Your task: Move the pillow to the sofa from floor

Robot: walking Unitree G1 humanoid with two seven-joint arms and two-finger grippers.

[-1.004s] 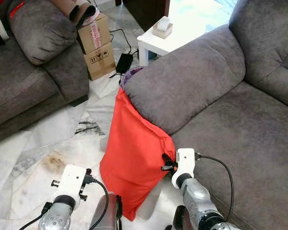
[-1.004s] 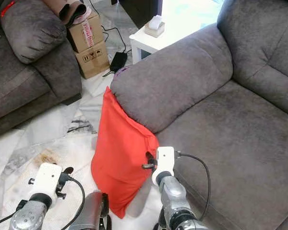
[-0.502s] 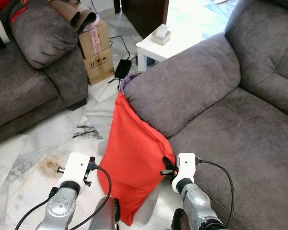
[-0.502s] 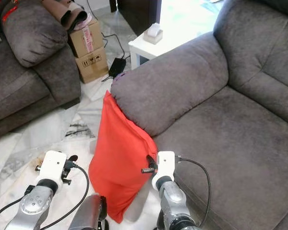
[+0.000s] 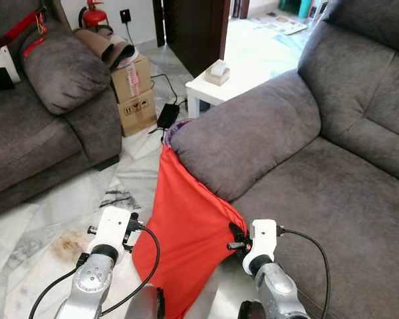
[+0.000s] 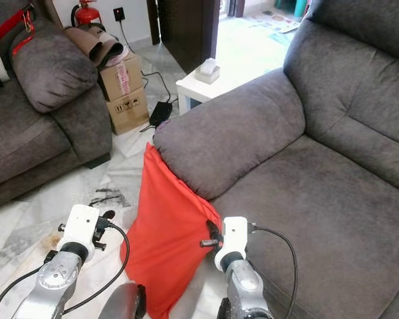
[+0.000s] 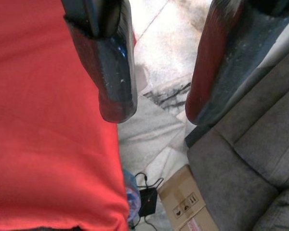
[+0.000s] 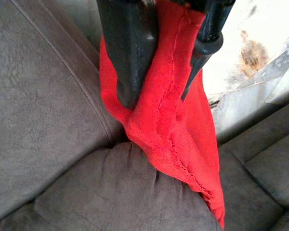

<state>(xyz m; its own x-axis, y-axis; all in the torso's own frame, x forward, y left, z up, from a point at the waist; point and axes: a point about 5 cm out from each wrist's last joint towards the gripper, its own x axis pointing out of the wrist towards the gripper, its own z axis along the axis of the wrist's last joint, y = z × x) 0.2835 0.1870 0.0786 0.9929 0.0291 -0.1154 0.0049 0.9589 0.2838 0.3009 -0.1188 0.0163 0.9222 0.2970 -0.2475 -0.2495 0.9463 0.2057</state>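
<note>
A red pillow (image 5: 186, 226) stands on end on the marble floor, leaning against the armrest (image 5: 246, 133) of the grey sofa (image 5: 339, 199). My right gripper (image 8: 156, 96) is shut on the pillow's right edge, with red fabric bunched between its fingers; in the head view it sits where the pillow meets the sofa seat (image 5: 235, 234). My left gripper (image 7: 156, 108) is open just beside the pillow's left face, with bare floor showing between its fingers. The left wrist (image 5: 114, 228) is close to the pillow's lower left side.
A second grey sofa (image 5: 33, 139) stands at the left. Stacked cardboard boxes (image 5: 134, 90), a black power adapter with cable (image 5: 167, 114) and a white side table (image 5: 216, 90) with a tissue box (image 5: 217, 72) lie behind the pillow. Stained marble floor (image 5: 53, 226) stretches to the left.
The camera has tilted up, showing more of the room. My left arm has come forward to the pillow's left side. My right gripper keeps its hold on the pillow's edge.
</note>
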